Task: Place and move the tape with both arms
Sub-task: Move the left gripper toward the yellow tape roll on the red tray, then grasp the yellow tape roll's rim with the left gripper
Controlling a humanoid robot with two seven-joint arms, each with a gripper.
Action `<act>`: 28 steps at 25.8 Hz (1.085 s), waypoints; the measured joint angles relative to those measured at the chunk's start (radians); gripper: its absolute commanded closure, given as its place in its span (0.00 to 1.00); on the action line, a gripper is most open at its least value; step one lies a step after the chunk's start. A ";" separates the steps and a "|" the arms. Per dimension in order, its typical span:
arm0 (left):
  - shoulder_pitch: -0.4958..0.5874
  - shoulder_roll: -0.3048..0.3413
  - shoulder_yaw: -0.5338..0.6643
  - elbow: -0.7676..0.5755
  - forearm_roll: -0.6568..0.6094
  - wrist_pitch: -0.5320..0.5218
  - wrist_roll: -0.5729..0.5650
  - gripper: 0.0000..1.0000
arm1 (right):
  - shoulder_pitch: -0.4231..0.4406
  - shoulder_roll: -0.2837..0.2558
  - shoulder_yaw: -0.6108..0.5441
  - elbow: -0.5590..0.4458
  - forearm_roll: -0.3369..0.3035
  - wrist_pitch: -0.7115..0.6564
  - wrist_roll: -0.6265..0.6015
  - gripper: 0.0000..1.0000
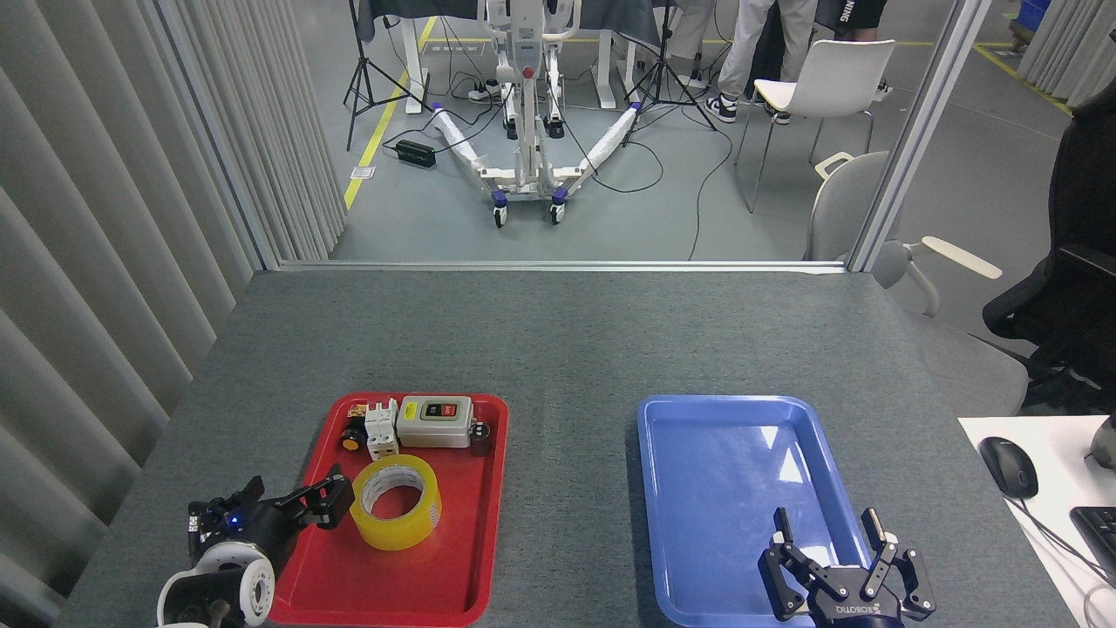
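The tape [395, 501], a glossy yellow roll with a white printed core, lies flat in the middle of the red tray [493, 523]. My left gripper [296, 495] is low at the tray's left rim, turned on its side and open. One of its fingers [333, 499] reaches in to just beside the roll's left wall; contact cannot be made out. My right gripper [826, 523] is open over the near end of the blue tray [724, 453], with nothing between its fingers.
At the far end of the red tray sit a grey switch box [434, 422], white breakers [381, 427] and small parts. A mouse [1008, 467] and keyboard [1100, 530] lie on a white desk at right. Slatted panels line the left side.
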 measured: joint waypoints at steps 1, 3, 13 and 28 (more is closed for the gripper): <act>-0.001 -0.001 0.000 -0.003 0.000 0.004 -0.006 0.00 | 0.000 0.000 -0.002 0.000 0.000 0.001 0.000 0.00; -0.001 0.000 0.000 -0.003 0.000 0.005 -0.012 0.00 | 0.000 0.003 -0.006 0.000 -0.002 0.006 0.000 0.00; -0.002 -0.007 -0.036 -0.006 0.010 -0.049 -0.014 0.00 | -0.004 0.012 -0.008 0.001 -0.003 0.012 0.001 0.00; -0.004 -0.084 -0.093 -0.005 -0.002 -0.056 -0.008 0.00 | -0.005 0.004 -0.011 0.001 -0.002 0.014 0.004 0.00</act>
